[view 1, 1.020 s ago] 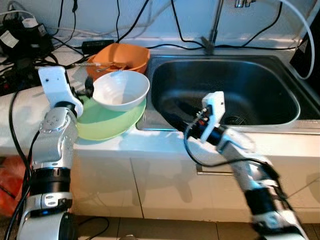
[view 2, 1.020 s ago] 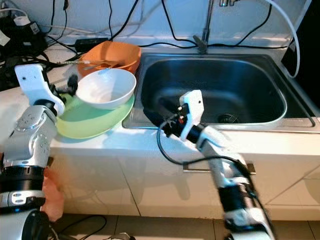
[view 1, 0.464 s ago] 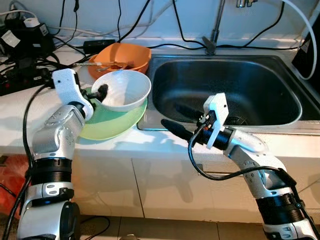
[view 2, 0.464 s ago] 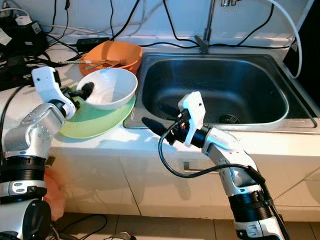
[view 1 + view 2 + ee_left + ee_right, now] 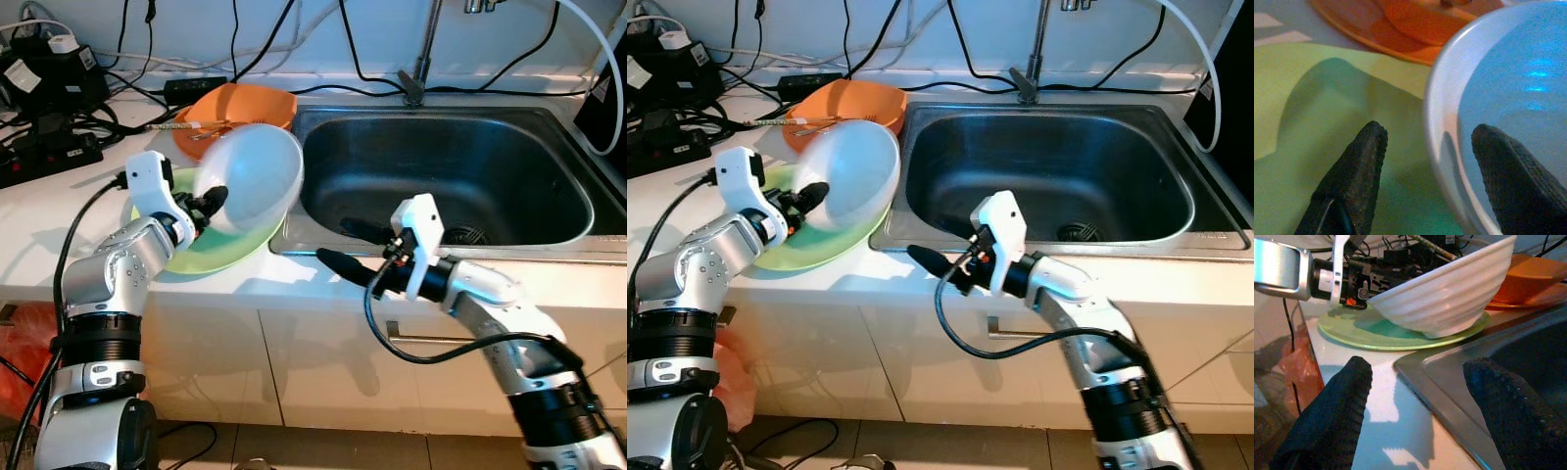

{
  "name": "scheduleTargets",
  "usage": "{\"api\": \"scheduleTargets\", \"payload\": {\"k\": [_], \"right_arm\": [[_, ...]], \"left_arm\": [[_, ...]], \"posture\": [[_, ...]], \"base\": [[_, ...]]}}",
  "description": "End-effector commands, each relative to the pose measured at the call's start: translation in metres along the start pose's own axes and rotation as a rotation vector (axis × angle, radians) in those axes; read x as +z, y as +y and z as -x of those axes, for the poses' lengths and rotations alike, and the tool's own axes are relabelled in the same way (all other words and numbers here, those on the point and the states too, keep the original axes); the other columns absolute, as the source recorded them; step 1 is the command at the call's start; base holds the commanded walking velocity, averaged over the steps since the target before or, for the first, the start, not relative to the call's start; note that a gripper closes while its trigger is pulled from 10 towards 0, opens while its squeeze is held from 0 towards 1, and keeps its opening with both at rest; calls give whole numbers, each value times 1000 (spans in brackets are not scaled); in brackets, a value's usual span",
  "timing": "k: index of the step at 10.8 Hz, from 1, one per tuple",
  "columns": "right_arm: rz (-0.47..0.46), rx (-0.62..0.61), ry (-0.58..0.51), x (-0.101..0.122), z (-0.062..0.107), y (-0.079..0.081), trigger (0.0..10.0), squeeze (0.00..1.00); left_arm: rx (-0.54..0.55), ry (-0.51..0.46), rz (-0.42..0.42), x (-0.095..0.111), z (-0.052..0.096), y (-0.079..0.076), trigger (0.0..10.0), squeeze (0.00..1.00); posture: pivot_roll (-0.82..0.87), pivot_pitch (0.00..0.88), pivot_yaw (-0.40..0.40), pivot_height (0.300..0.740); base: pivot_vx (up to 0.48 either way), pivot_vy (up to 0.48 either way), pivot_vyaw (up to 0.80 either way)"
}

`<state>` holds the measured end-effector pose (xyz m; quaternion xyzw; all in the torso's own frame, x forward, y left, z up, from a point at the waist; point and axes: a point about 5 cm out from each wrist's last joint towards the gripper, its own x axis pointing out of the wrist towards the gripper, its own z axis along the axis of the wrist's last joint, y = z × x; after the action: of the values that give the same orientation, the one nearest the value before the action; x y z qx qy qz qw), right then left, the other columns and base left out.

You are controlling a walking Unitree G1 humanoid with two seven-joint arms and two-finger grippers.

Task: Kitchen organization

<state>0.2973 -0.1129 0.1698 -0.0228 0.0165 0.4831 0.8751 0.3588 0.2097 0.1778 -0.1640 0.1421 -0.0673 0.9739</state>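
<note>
At centre left of the frame, the left gripper point(image 5: 209, 203) has its open fingers around the rim of a white bowl point(image 5: 257, 174), one finger inside and one outside, the bowl tipped steeply away from the sink point(image 5: 549, 230) over a green plate point(image 5: 230, 253) on the tabletop point(image 5: 29, 225). An orange bowl point(image 5: 260, 101) sits behind. The right gripper point(image 5: 343, 245), fingers spread wide, hovers over the sink's front left edge.

Bowl point(image 5: 257, 176) on plate point(image 5: 220, 250), left of sink point(image 5: 470, 176)
</note>
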Motion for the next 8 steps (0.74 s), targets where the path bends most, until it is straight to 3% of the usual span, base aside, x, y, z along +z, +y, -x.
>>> {"api": "scheduleTargets", "payload": {"k": [1, 8], "right_arm": [[22, 24, 9, 2, 0, 4, 10000, 0], [9, 8, 33, -6, 2, 1, 10000, 0]], "left_arm": [[7, 5, 5, 2, 2, 4, 0, 0], [14, 10, 81, -5, 3, 6, 0, 0]], "posture": [[112, 42, 59, 740], [113, 38, 55, 740]], "base": [[0, 0, 0], [0, 0, 0]]}}
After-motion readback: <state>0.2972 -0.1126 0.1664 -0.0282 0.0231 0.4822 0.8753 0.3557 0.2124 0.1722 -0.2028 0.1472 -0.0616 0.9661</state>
